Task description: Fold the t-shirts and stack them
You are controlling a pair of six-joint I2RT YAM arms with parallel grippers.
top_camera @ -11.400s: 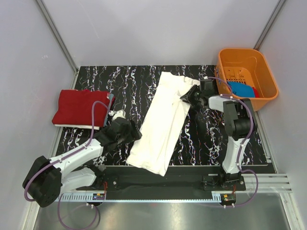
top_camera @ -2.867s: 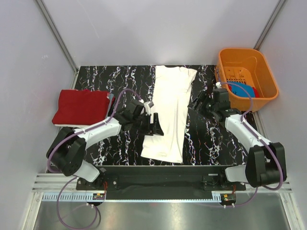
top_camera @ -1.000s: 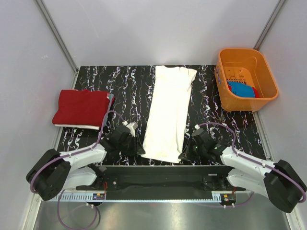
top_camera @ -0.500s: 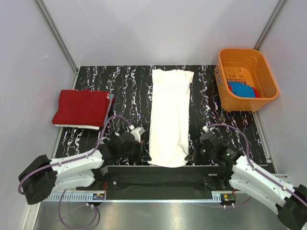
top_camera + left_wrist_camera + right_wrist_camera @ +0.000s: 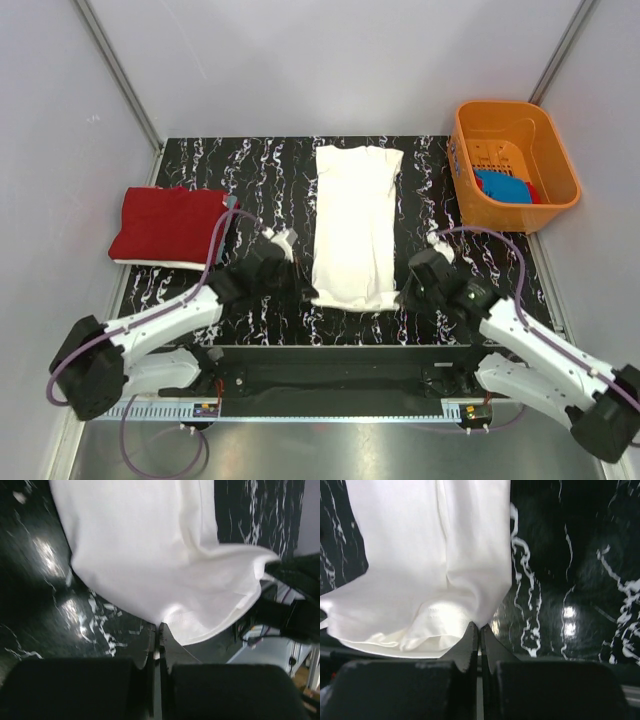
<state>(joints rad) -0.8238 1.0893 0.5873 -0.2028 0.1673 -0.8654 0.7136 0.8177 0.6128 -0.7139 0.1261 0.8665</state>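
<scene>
Grey matte panels (image 5: 320, 60) wall in a glossy black worktop (image 5: 260, 170) streaked with white veins like marble; lamp glare shines off it in both wrist views. Down its middle lies the white t-shirt (image 5: 355, 215), soft smooth cloth folded lengthwise into a long narrow strip with straight sides. Its near hem is raised off the worktop and strung between the two pincers. The cloth sags in a shallow curve there, while the rest runs flat away from them toward the far edge.

The left pincer (image 5: 300, 292) has its dark wedge-shaped fingertips (image 5: 149, 647) pressed together on the hem's left corner, where the turned hem band shows just above the tips. The right pincer (image 5: 403, 297) is likewise pressed together, its fingertips (image 5: 468, 647) nipping the hem's right corner. A lengthwise crease from the folded-in side rises straight ahead of it, and the layers bunch into soft wrinkles beside the tips.

Well off to the left of the left pincer and a little farther back rests the red t-shirt (image 5: 168, 224). It is folded into a plump rectangle with a pale layer showing along its near edge. Far ahead and to the right of the right pincer stands an orange plastic basket (image 5: 500, 150), rectangular with rounded corners and a perforated wall. It holds a crumpled bright blue t-shirt (image 5: 503, 186).
</scene>
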